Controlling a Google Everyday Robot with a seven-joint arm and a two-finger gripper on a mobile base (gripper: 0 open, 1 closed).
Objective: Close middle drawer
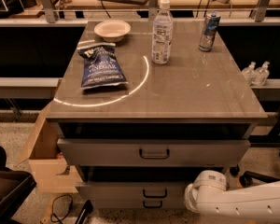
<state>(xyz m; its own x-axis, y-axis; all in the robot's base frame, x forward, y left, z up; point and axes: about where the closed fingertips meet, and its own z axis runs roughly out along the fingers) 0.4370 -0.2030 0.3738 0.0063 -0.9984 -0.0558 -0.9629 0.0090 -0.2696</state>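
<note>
Located the middle drawer (116, 191) at 6 o'clock, second of three in the desk (177, 92), standing a little proud of the carcass beneath the top drawer (107, 152), itself pulled less far out. Found no end effector in view; cannot tell whether released or clenched. Logged only the white arm (242, 202) at 5 o'clock, with its rounded end just beside the right end of the middle drawer front.

Judged the risks as follows:
- Pushing the top drawer by mistake, given its front nearest to any approach from above.
- Pressing off-centre from the right, racking the middle drawer in its runners and jamming it part open.
- Catching the lowest drawer (112, 203), just below and much alike.
- Jolting the desk and toppling the water bottle (162, 31) or can (209, 31), both upright at 12 to 1 o'clock.

Noted also a chip bag (102, 69) and bowl (112, 30) at 11 o'clock, a cardboard box (44, 157) just beside the desk at 8 o'clock, and a floor cable (60, 205) at 7 o'clock. Saw nothing across the middle drawer front apart from the arm itself.
</note>
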